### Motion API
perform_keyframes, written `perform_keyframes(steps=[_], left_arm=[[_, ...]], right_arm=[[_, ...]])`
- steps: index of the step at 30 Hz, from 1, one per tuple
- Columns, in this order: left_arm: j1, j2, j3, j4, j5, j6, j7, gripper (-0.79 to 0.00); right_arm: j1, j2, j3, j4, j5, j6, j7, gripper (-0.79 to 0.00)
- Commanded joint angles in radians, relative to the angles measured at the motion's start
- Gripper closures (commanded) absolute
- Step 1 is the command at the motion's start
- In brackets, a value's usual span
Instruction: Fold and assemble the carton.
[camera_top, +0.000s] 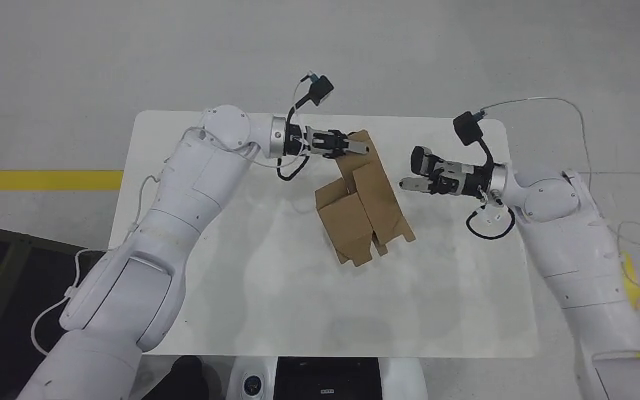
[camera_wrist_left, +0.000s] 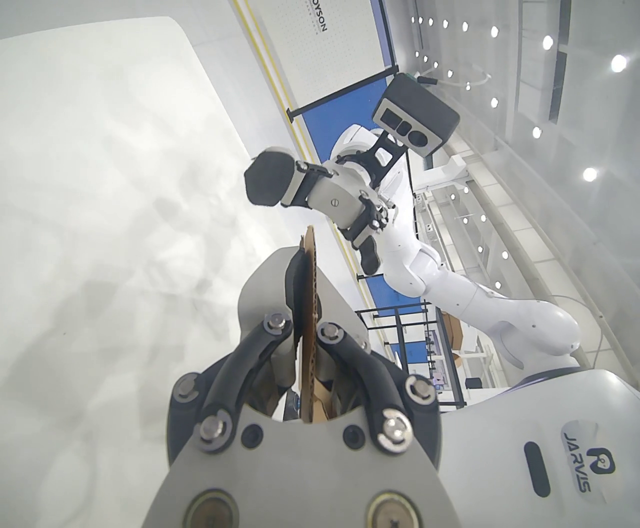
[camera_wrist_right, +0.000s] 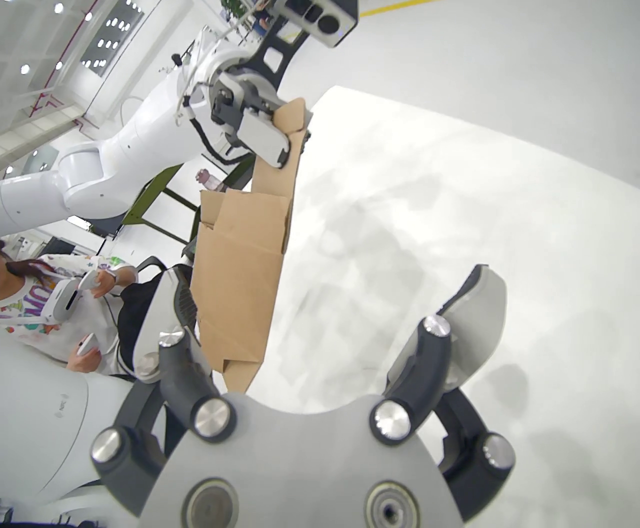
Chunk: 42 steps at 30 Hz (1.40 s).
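Note:
A brown cardboard carton (camera_top: 362, 200), flattened and partly unfolded, stands tilted over the middle of the white table (camera_top: 200, 300). My left gripper (camera_top: 358, 147) is shut on the carton's far top flap; the flap's edge (camera_wrist_left: 310, 280) runs between its fingers. From the right wrist, the carton (camera_wrist_right: 240, 280) hangs from that gripper (camera_wrist_right: 277, 142). My right gripper (camera_top: 414, 170) hangs open just right of the carton, apart from it, with nothing between its fingers (camera_wrist_right: 170, 305). In the left wrist view the right gripper (camera_wrist_left: 320, 220) is seen beyond the flap.
The table's bare surface (camera_top: 460, 290) spreads around the carton on all sides. A yellow floor line (camera_top: 60, 180) runs left of the table. A person with a headset and controllers (camera_wrist_right: 60, 305) sits beyond the table edge.

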Motion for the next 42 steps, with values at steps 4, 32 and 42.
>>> perform_keyframes(steps=[4, 32, 42], left_arm=[[-0.011, -0.015, 0.023, 0.002, -0.002, -0.016, -0.018, 0.0], [-0.024, -0.035, 0.073, -0.011, -0.01, -0.077, -0.006, -0.249], [0.0, 0.001, 0.007, -0.046, -0.102, -0.111, 0.028, -0.785]], right_arm=[[0.034, 0.023, -0.095, -0.01, 0.058, 0.021, 0.021, -0.785], [0.175, 0.142, -0.454, -0.002, 0.297, -0.063, -0.063, 0.0], [0.219, 0.173, -0.536, 0.011, 0.422, -0.099, -0.099, 0.0]])
